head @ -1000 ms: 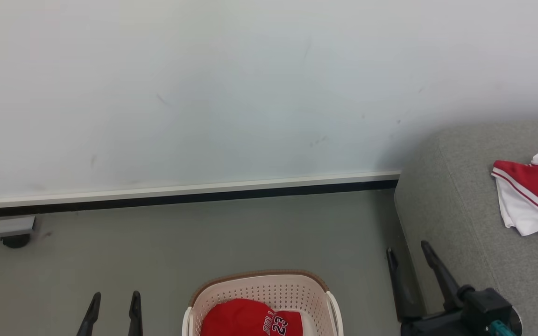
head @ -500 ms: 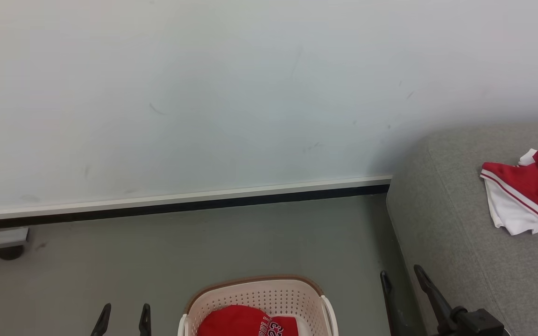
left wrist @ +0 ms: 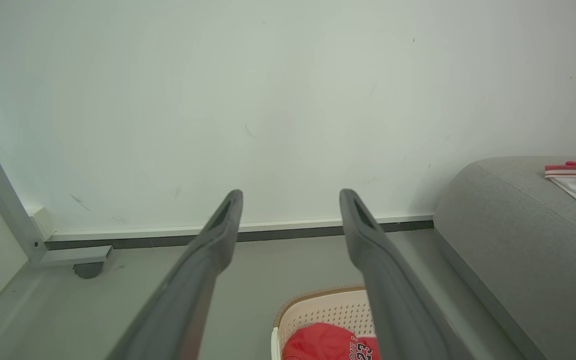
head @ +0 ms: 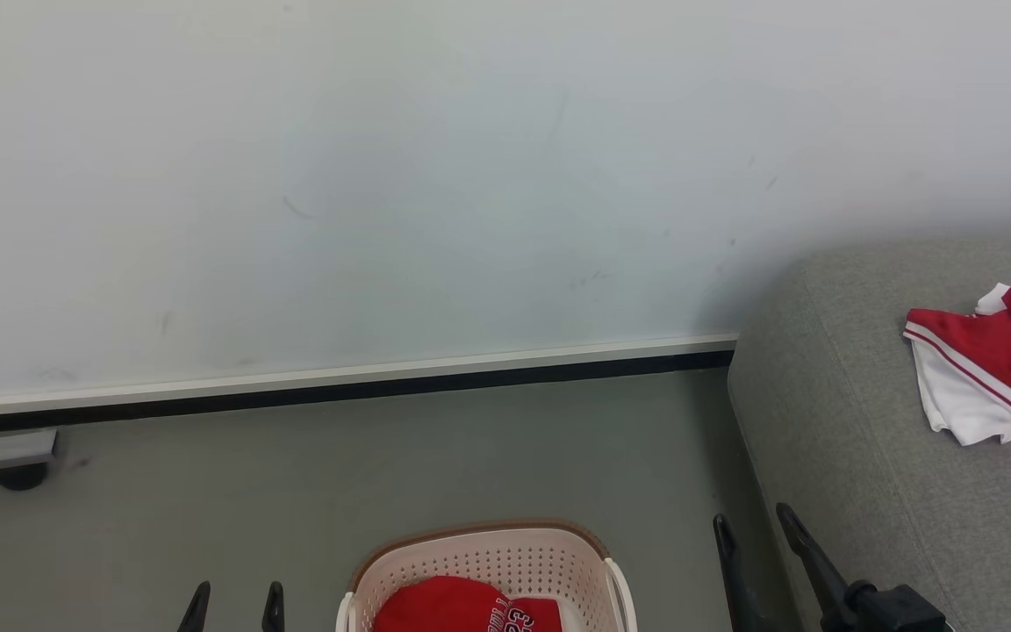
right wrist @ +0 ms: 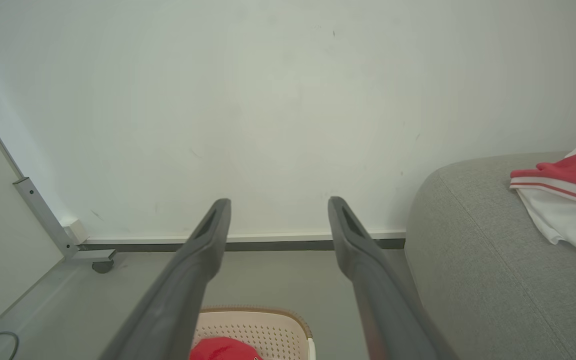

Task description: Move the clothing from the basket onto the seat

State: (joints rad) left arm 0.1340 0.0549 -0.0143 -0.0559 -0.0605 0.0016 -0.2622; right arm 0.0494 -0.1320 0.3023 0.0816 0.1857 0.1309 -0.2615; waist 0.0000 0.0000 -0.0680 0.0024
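Finds basket (head: 481, 562) on floor (head: 295, 491) below wall (head: 383, 175), red "23" shirt (head: 440, 606) heaped inside. Finds red-and-white garments (head: 979, 377) lying on sofa (head: 856, 491), well apart from basket, at head view's right edge. Records left tool (head: 236, 601) released, fingers spread, gripping nothing, just left of basket. Records right tool (head: 751, 520) likewise released and empty, raised between basket and sofa's near side, touching neither.

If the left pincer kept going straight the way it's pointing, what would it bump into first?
Probably the pale wall, just above the skirting strip. The line passes over the basket, though depth is hard to judge.
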